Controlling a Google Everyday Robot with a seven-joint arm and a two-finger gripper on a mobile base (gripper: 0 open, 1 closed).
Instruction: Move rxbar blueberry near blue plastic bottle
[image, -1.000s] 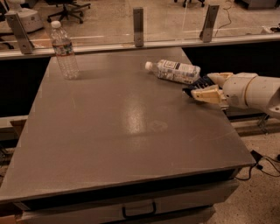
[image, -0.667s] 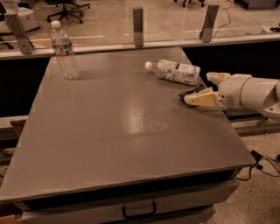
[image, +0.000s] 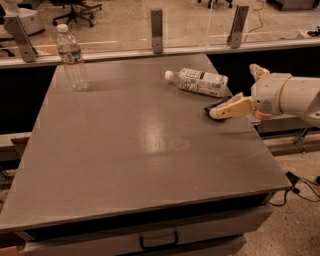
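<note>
The end effector (image: 234, 91) reaches in from the right edge of the surface (image: 135, 145), at the end of a white, rounded arm segment (image: 287, 95). Its two tan fingers (image: 231, 107) stand wide apart: one lies low and points left across the surface, the other sticks up behind it, and nothing is clamped between them. Right at the tip of the low finger, partly hidden beneath it, the rxbar blueberry (image: 214, 105) shows as a flat dark sliver lying on the surface; whether the finger actually touches it cannot be told. Just beyond the end effector, up and to its left, the blue plastic bottle (image: 197, 81) lies on its side, its white cap pointing away from the end effector and its label end near the bar. Well apart, far off to the end effector's left by the back corner of the surface, a clear water bottle (image: 72, 60) stands upright. Behind the surface runs a glass barrier held by grey posts (image: 157, 24), and below the front edge a drawer handle (image: 159, 241) shows.
</note>
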